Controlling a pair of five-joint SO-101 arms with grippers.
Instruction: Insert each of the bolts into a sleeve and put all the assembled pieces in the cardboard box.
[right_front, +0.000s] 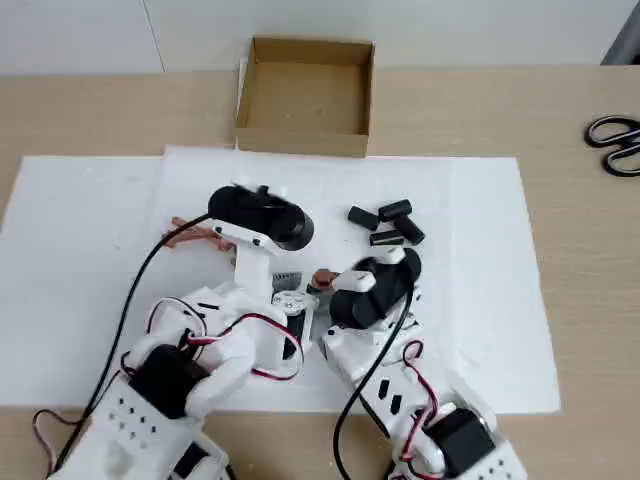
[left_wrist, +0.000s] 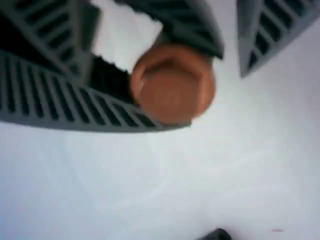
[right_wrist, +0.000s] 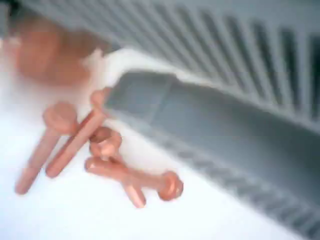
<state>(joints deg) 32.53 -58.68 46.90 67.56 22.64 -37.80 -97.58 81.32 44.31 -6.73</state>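
The wooden table (right_front: 100, 110) carries a white sheet (right_front: 90, 300) over most of its working area. The cardboard box (right_front: 305, 141) stands open at the sheet's far edge, with nothing seen inside it.

Both arms bend inward, and their ends meet near the middle of the sheet. The left gripper (right_front: 292, 288) has its ribbed fingers (left_wrist: 50, 90) standing apart. A copper bolt (left_wrist: 172, 82) sits head-on between them, clear of both. The right gripper (right_front: 334, 286) is at that bolt; whether it is closed on it or parted cannot be determined.

Scissors (right_front: 615, 143) lie on bare wood at the table's right edge. Four black sleeves (right_front: 386, 225) lie clustered on the sheet beyond the right arm, well apart from the box. A loose pile of bolts (right_wrist: 100, 150) lies crossed on the sheet, left of the left arm.
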